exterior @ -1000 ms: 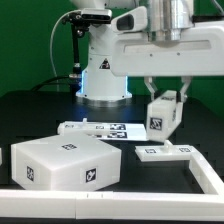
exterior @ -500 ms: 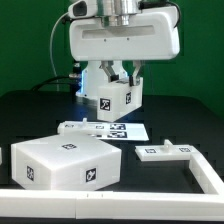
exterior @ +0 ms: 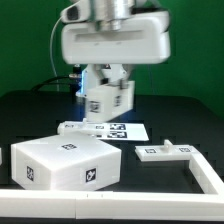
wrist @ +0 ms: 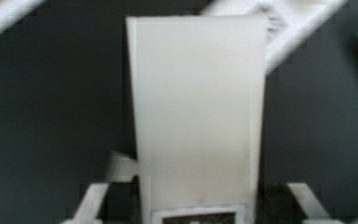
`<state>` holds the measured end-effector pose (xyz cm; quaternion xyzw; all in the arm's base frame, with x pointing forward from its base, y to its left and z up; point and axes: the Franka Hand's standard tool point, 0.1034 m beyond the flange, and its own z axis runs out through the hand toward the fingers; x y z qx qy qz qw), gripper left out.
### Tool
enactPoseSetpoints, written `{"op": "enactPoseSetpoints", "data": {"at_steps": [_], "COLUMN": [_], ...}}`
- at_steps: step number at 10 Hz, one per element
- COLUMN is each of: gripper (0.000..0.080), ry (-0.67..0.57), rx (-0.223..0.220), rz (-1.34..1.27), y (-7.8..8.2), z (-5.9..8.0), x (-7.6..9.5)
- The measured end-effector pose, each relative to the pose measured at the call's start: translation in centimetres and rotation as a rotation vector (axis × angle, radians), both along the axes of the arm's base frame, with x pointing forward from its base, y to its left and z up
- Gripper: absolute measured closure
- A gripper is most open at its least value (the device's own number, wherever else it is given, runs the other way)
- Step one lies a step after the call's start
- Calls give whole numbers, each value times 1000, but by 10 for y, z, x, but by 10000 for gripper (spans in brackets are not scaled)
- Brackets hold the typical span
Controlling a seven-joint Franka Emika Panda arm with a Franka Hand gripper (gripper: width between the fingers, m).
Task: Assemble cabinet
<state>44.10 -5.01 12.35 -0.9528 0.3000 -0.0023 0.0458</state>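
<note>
We see a glossy white arm (exterior: pixel 72 14), wide boxy wrist housing (exterior: pixel 112 42), grey collar (exterior: pixel 104 8) above it, pale pincer (exterior: pixel 110 82), rounded base (exterior: pixel 84 88) glowing blue.

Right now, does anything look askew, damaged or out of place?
Nothing damaged or spilled. The small white block, gripped in the air, hangs slightly tilted; the big box and the flat panel lie flat on the table.

Black matte table (exterior: pixel 30 115) fills the lower half of the exterior view, with a green wall (exterior: pixel 25 45) behind it. The marker board (exterior: pixel 105 128) lies flat near the table's middle, with several black-and-white tags along its top face. A white rail (exterior: pixel 160 198) runs along the table's near edge and turns back along the exterior view's right side.
</note>
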Motion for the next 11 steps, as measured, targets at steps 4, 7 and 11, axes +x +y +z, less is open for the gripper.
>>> {"op": "enactPoseSetpoints", "data": {"at_steps": [4,7,11], "gripper": [514,514,514], "ry": [-3,-8,-31], "rx": [34,33,-47], "rz": [-24,72,185], "y": [-12,-48,-110], "z": [-14,-21,-56], "x": [-6,-14,-20]}}
